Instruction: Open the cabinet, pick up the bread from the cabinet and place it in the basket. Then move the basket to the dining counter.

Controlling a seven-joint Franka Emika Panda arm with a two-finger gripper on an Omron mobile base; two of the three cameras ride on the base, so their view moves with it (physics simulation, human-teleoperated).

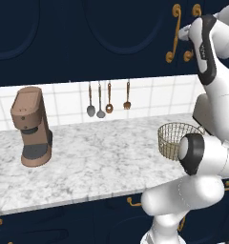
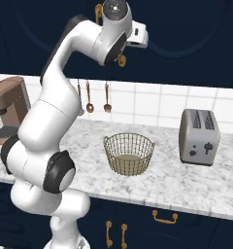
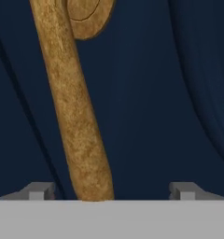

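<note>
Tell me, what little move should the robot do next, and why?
Probably close the gripper on the brass handle. The handle runs between the open fingertips, and the cabinet door looks shut, so the arm needs a grip before pulling it open.

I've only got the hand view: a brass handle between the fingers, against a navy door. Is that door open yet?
Observer: No. From the base views the cabinet door looks shut, lying flush with the fronts beside it.
Operator: Then I'll close on the handle. Where's the basket?
Observer: The basket stands upright on the marble worktop below the cabinet, ahead of the arm's base.
Operator: What's around it?
Observer: A toaster stands apart on one side and a brown coffee machine further off on the other.
Operator: Anything in it?
Observer: Nothing; its mesh bottom is bare.
</note>
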